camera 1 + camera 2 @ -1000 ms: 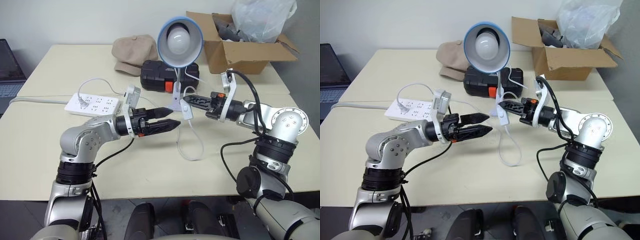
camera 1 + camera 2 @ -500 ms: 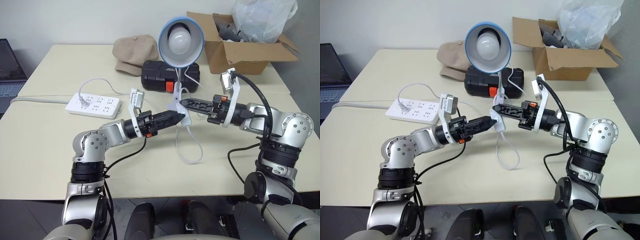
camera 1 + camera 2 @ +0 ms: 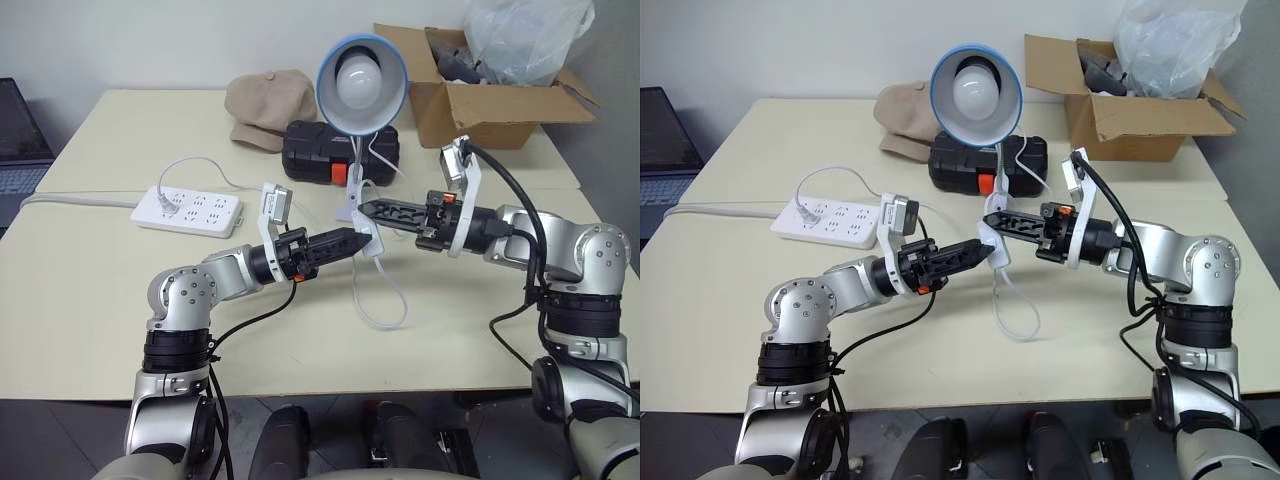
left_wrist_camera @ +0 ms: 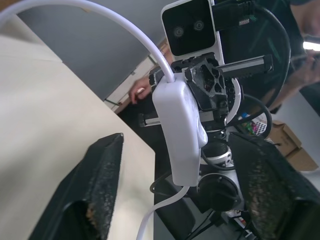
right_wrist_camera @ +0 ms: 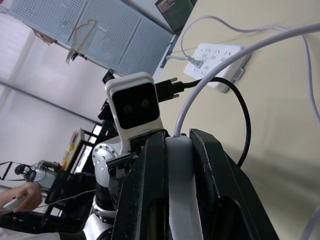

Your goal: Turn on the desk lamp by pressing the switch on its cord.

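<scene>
Your right gripper clamps the switch; your left gripper brackets it, part-open, empty; squeeze squarely on its button.

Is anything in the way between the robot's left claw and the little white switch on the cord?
Nothing visible. The small white oblong switch sits in the open gap between the left gripper's black fingers, held up by the right gripper.
</scene>
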You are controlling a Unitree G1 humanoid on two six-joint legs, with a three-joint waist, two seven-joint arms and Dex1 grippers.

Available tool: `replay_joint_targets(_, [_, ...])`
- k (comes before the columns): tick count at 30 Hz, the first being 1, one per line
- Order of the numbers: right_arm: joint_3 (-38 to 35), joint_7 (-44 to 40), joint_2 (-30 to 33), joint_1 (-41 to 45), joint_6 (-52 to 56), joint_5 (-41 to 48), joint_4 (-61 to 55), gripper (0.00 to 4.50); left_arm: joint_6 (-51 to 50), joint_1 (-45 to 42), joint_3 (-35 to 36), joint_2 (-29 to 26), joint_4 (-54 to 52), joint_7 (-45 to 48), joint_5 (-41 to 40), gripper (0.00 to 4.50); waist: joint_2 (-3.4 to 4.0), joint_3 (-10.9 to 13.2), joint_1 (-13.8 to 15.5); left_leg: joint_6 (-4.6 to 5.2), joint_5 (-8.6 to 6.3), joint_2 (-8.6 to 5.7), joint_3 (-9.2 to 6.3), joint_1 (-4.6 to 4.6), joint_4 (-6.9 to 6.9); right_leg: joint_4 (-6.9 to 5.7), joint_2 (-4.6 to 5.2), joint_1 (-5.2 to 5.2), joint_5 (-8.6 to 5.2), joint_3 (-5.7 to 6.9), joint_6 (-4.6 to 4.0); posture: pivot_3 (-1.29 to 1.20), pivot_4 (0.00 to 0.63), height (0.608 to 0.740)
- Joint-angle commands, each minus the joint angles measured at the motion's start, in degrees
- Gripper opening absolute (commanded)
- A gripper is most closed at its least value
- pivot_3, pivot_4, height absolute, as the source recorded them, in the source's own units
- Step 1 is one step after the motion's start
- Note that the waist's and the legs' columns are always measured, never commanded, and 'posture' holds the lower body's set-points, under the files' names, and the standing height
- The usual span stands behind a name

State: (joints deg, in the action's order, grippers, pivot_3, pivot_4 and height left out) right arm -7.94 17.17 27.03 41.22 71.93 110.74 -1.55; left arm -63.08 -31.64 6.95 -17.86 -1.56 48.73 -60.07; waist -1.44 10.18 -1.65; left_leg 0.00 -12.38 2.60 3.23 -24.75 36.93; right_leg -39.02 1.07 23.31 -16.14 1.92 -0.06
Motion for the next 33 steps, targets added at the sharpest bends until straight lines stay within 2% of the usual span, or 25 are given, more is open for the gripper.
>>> replay_joint_targets(1, [1.04,-1.61,1.71,0.40,-2.49,2.26,-2.62,0.34,0.87,-0.57,-0.36,0.86,-0.41,1.19,-0.81,2.44,0.00,0.00,0.01,0.00,0.00,0.00,0.01,0.00,0.00,0.00,0.00,0.00,0.00,0.00,0.00,0.00,0.150,0.740])
replay_joint_targets(10, [2.77,-2.96,2.95,0.67,-4.29,2.26,-3.20,0.34,1.78,-0.57,-1.43,1.66,0.17,1.64,0.05,0.76,-0.01,0.01,0.05,0.00,0.00,0.01,0.00,0.00,0.00,0.01,0.00,0.00,0.00,0.00,0.01,0.00,0.150,0.740])
replay_joint_targets(14, [3.15,-3.46,3.42,0.72,-4.50,2.26,-3.07,0.34,2.13,-0.75,-1.25,1.88,0.67,1.69,0.05,0.49,-0.01,0.01,0.05,0.00,0.00,0.01,-0.01,0.00,0.00,0.01,0.00,0.00,0.00,0.01,0.01,0.00,0.150,0.740])
replay_joint_targets(23, [3.90,-4.12,3.81,0.98,-5.17,2.26,-2.70,0.34,1.92,-0.50,-0.87,1.19,0.51,1.96,-0.44,0.48,-0.01,0.01,0.05,0.00,0.00,0.01,0.00,-0.01,0.00,0.02,0.00,0.00,-0.01,0.00,0.02,0.00,0.150,0.740])
replay_joint_targets(25, [3.98,-4.12,3.80,1.06,-5.28,2.26,-2.48,0.34,1.23,-0.47,-0.71,0.70,0.68,2.11,-1.01,1.18,-0.01,0.01,0.05,0.00,0.00,0.01,0.00,0.00,0.00,0.02,0.00,0.00,-0.01,0.00,0.02,0.00,0.150,0.740])
replay_joint_targets(27, [4.11,-4.11,3.84,1.08,-5.47,2.26,-2.24,0.34,0.86,-0.24,-0.54,0.19,0.69,2.35,-1.30,1.33,-0.01,0.01,0.04,0.00,0.00,0.02,-0.01,0.00,-0.01,0.02,0.00,0.00,-0.01,0.00,0.02,0.00,0.150,0.740])
replay_joint_targets(29, [4.17,-3.95,3.79,1.03,-5.85,2.26,-2.01,0.34,0.83,0.21,-0.55,-0.47,0.33,2.69,-1.19,1.79,-0.01,0.01,0.05,0.00,0.00,0.02,-0.01,0.00,-0.01,0.02,0.00,0.00,-0.01,0.01,0.02,0.00,0.150,0.740])
replay_joint_targets(33, [3.89,-2.54,3.17,0.64,-7.32,2.26,-1.48,0.34,1.09,1.92,-1.00,-3.12,-1.65,3.74,-0.27,2.38,-0.01,0.01,0.01,0.00,0.00,0.02,0.01,0.00,-0.01,0.03,0.00,0.00,-0.01,-0.01,0.02,0.00,0.150,0.740])
